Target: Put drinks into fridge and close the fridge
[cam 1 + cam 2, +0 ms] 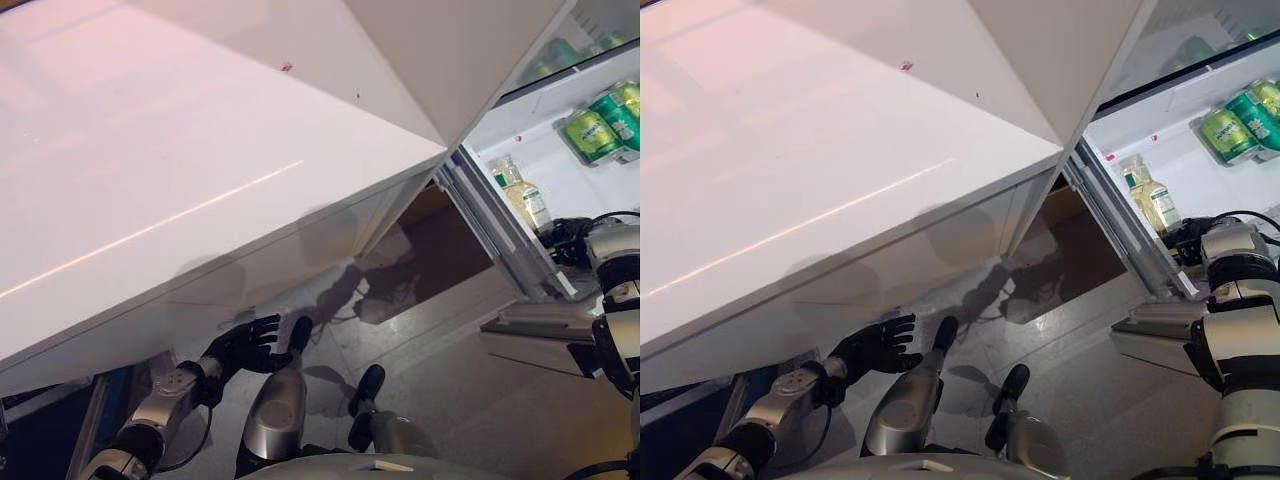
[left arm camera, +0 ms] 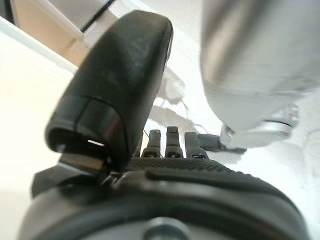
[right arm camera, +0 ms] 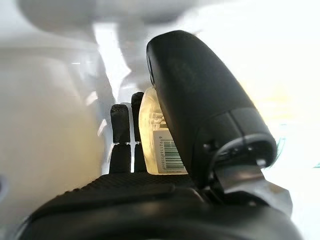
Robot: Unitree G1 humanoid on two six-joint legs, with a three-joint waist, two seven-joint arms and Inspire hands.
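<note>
The fridge (image 1: 560, 160) stands open at the right, its interior lit. A pale yellow drink bottle (image 1: 525, 195) lies in its pulled-out drawer. My right hand (image 1: 565, 240) reaches in and holds the bottle's base. In the right wrist view the bottle (image 3: 160, 145) sits between the thumb (image 3: 200, 100) and the straight fingers (image 3: 120, 140), which are not curled round it. Green cans (image 1: 600, 125) lie in the same drawer. My left hand (image 1: 245, 345) hangs low at the lower left, fingers spread and empty, beside the wide white counter.
The white counter top fills most of the view, and its corner (image 1: 440, 150) comes close to the fridge opening. A brown cardboard box (image 1: 430, 240) lies on the grey floor below it. A metal frame rail (image 1: 530, 335) juts out under the fridge.
</note>
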